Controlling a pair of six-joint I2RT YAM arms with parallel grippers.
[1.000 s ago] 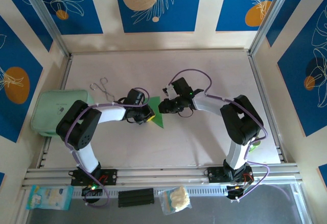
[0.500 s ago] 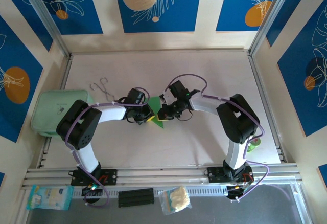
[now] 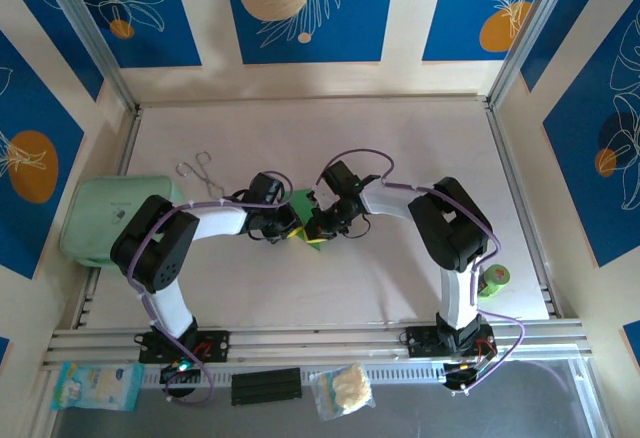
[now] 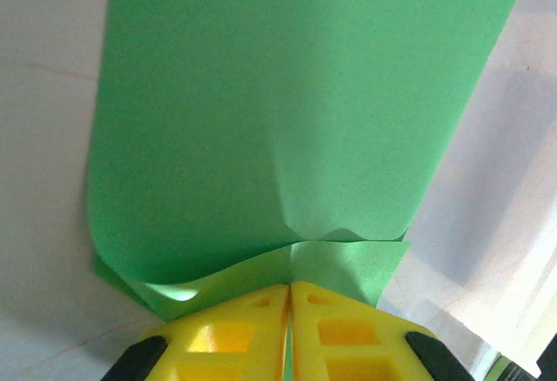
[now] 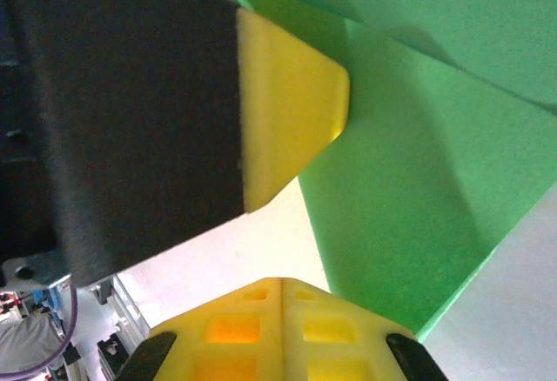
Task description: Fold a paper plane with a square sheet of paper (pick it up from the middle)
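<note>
Green and thin, the square sheet of paper (image 4: 287, 111) is found right of the pale mint pouch (image 3: 115, 220), one edge pinched by the clenched left gripper (image 4: 288, 290). The right gripper (image 5: 280, 287) is shut just beside the sheet, apparently on nothing. The pinch should be held firm while edges are aligned; bare table (image 3: 420, 148) is offered farther right of the pouch.

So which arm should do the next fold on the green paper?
Probably right. The left claw pinches the bright green paper sheet, anchoring it; the right claw is shut beside it, seemingly free.
</note>
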